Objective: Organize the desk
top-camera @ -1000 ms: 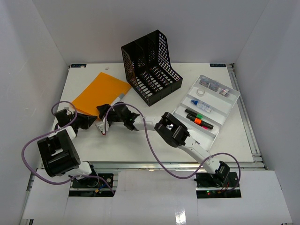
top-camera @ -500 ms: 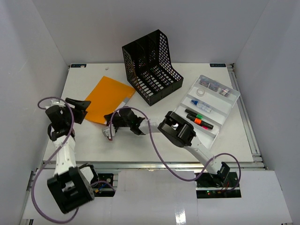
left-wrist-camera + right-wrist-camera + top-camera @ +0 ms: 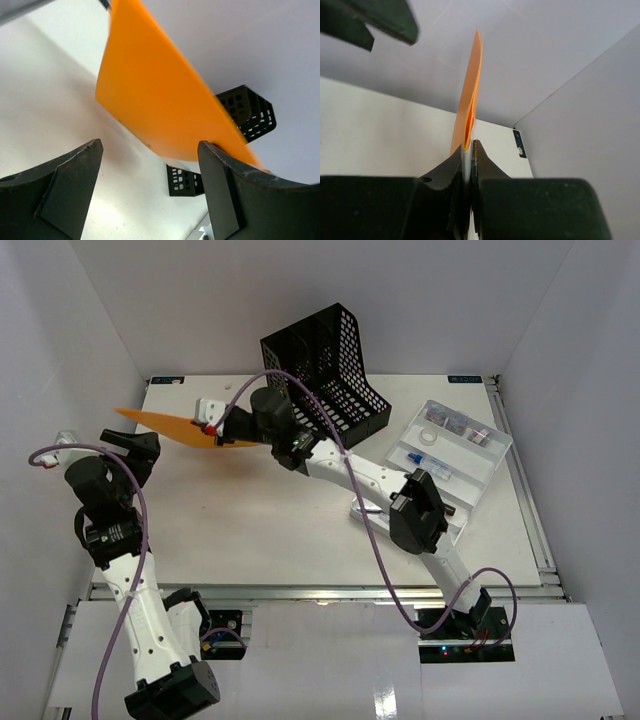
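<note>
My right gripper [image 3: 222,429] is shut on an orange folder [image 3: 170,426] and holds it in the air above the far left of the white desk [image 3: 250,520]. In the right wrist view the folder [image 3: 471,95] stands edge-on between the closed fingertips [image 3: 482,160]. My left gripper [image 3: 140,452] is open at the left edge, just below the folder's free end. In the left wrist view the folder [image 3: 155,95] hangs above and between my spread fingers [image 3: 65,185], near the right finger.
A black mesh file holder [image 3: 325,375] stands at the back centre, also in the left wrist view [image 3: 245,112]. A clear compartmented tray [image 3: 450,455] with small items lies at the right. White walls enclose the desk; an aluminium rail [image 3: 330,590] runs along the near edge.
</note>
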`<state>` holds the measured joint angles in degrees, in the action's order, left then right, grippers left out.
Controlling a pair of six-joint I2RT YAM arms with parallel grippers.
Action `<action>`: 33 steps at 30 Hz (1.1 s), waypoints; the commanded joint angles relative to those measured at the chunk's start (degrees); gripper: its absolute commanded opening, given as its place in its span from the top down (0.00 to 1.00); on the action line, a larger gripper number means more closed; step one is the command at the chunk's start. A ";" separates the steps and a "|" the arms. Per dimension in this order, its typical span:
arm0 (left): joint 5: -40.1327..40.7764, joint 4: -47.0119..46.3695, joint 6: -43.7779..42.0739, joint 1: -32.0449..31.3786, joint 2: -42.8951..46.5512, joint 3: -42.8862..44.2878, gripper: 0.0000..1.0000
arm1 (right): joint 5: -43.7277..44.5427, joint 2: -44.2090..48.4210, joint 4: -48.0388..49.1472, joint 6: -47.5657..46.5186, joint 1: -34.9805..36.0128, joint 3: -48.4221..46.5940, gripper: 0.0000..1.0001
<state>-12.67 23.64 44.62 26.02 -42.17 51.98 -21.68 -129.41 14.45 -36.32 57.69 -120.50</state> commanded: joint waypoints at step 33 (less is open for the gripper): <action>-4.66 -10.03 -8.32 -0.87 6.05 -21.30 0.12 | -7.33 22.70 -2.31 44.69 -36.16 -10.40 0.92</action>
<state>-15.68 16.62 38.47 25.32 -37.04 31.54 -29.04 -108.81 7.26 8.15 21.78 -129.51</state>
